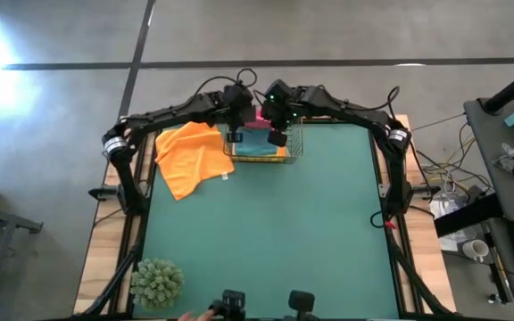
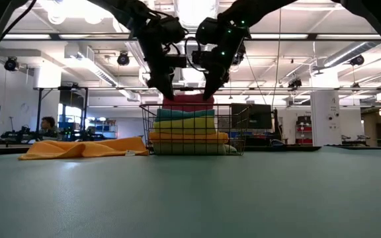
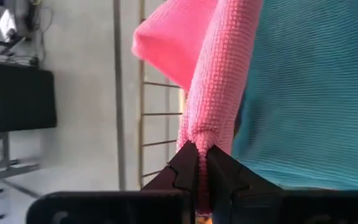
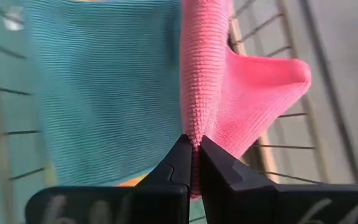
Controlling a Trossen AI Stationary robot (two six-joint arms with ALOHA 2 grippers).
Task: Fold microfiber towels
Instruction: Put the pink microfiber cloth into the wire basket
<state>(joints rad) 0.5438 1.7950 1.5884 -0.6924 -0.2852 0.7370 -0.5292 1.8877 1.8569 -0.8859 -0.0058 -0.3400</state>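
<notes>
Six towels in all — two orange, one loose [image 1: 192, 157] beside the left tool [image 1: 234, 135] and one low in the stack [image 2: 188, 137]; one pink [image 2: 188, 102] pinched by both tools; one teal [image 2: 185, 114], one yellow [image 2: 185, 123], one olive [image 2: 189, 149]. One basket [image 1: 294, 148], one plant ball [image 1: 157, 283] — well apart from the two tools, the other being the right tool [image 1: 277, 138].

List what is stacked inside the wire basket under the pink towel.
In the wire basket, under the pink towel pinched by the left gripper and right gripper, lie teal, yellow, orange and pale green towels. Anything beneath is hidden.
</notes>
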